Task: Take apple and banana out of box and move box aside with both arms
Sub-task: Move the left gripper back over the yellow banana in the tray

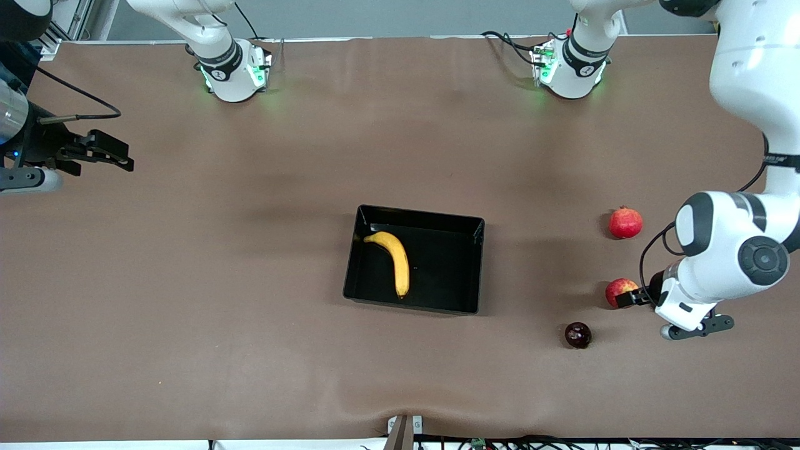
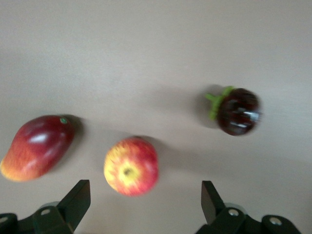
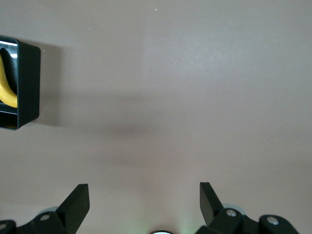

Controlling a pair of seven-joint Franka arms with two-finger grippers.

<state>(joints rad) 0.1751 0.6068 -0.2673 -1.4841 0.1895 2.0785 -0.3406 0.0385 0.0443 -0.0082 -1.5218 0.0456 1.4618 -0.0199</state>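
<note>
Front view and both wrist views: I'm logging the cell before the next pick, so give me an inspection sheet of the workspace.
Surface: brown table, no spills seen.
Job's things: banana lies in the black box mid-table; apple on the table toward the left arm's end.
Clutter: pomegranate farther from the front camera than the apple; dark green-capped fruit nearer.
Grippers: left tool open, over the apple; right tool open, waiting over bare table at the right arm's end.
Cables: black leads at both bases and along the front edge.
Surroundings: grey floor beyond the table's far edge, metal frame at the far left.
</note>
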